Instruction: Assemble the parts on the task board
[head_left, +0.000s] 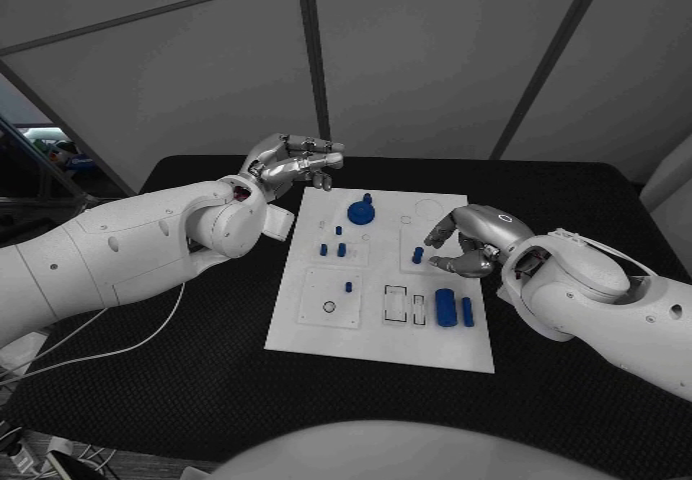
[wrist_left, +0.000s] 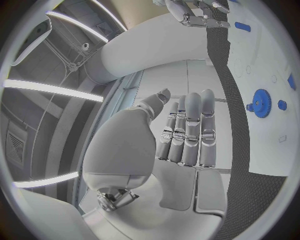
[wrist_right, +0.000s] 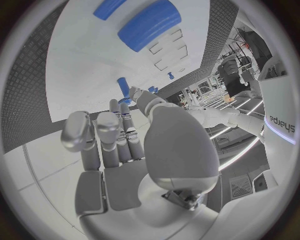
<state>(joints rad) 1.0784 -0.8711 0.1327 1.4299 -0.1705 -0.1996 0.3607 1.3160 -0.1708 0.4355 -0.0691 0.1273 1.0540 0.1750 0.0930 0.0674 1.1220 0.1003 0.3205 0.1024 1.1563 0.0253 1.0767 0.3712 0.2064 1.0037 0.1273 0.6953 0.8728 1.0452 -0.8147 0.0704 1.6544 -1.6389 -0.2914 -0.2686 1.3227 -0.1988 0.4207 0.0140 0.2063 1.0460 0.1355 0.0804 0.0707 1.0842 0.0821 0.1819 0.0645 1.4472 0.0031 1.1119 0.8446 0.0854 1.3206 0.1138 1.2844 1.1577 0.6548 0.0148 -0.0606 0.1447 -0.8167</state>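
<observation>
Right hand (head_left: 464, 243) over task board (head_left: 378, 345), fingers (wrist_right: 122, 114) part open beside a small blue peg (wrist_right: 123, 87). Left hand (head_left: 293, 160) released, raised off the board's far-left corner near blue gear (head_left: 361, 211). Risk: thin pinch, peg tilting or slipping at insertion.

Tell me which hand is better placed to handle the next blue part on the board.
Likely the right hand: it hovers over the task board beside a small blue peg. The left hand is raised beyond the board's far left corner, holding nothing.
</observation>
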